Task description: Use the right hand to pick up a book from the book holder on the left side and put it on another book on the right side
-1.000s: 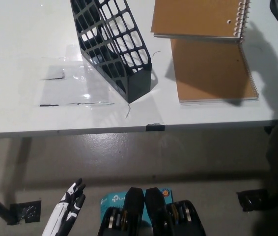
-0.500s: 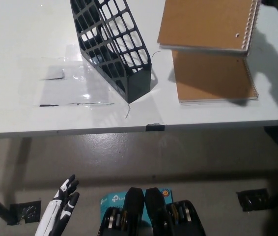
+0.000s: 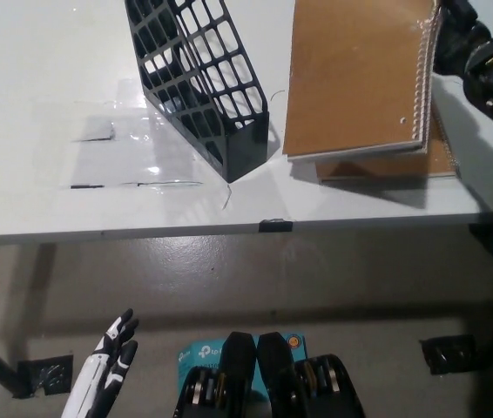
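Since the earlier frames the brown spiral-bound book (image 3: 355,78) has come down and forward, and it now hangs low over the second brown book (image 3: 386,161) near the right end of the tabletop's front edge, covering most of it. Only a strip of the lower book shows along the front and at the right. The upper book sits slightly askew, its wire spine on the right; whether it already touches the lower one cannot be told.

The black right hand (image 3: 477,52) has followed it in from the tabletop's right edge and is closed on the book at the spine, near its far right corner.

The black mesh book holder (image 3: 196,78) stands where it was, left of the books, toward the middle of the white table (image 3: 37,70), with its solid low end pointing at the front edge. Nothing shows inside it.

The white left hand (image 3: 103,370) rests below the tabletop at the lower left, holding nothing, fingers loosely spread.
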Motion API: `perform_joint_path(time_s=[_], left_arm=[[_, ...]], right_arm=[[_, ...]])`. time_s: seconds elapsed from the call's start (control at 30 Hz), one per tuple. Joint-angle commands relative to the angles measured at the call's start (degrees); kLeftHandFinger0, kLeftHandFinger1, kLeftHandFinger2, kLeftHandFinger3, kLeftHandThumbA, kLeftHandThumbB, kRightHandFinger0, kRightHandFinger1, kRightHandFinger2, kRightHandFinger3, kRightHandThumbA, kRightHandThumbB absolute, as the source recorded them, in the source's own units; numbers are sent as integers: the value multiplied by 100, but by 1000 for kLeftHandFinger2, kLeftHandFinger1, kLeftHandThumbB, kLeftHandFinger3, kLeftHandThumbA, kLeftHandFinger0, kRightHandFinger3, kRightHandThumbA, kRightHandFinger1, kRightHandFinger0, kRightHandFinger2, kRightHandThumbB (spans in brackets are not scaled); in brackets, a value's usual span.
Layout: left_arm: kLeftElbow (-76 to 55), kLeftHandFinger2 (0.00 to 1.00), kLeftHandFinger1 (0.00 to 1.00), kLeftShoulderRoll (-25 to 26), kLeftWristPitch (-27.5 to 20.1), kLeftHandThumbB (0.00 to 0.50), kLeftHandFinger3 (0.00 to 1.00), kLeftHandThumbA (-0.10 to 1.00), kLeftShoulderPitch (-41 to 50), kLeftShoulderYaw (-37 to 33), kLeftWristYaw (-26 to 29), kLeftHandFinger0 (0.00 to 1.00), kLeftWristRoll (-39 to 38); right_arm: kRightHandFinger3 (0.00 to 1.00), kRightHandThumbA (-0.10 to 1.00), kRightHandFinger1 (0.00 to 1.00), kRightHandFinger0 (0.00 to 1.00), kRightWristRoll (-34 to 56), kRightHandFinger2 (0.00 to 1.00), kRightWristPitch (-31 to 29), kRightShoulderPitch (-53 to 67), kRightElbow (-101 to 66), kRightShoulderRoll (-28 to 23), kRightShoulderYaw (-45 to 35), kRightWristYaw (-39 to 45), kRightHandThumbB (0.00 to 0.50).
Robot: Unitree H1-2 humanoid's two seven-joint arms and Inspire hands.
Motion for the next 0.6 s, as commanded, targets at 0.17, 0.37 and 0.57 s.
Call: perform_joint_path(time_s=[0.17,0.37,0.57], left_arm=[[-131,1000,1000,44,-299,0,1000,994,-18,77,92,1000,-31],[-105,1000,1000,49,-336,0,1000,1000,0,82,118,1000,17],[-102,1000,1000,38,-338,0,1000,1000,24,81,76,1000,-60]], right_arm=[[1000,-100,207,0,-384,738,-770,-552,156,-320,105,459,83],[1000,-100,187,0,-521,710,-676,-580,220,-432,119,372,85],[1000,-100,174,0,-789,743,-729,-554,277,-563,299,238,41]])
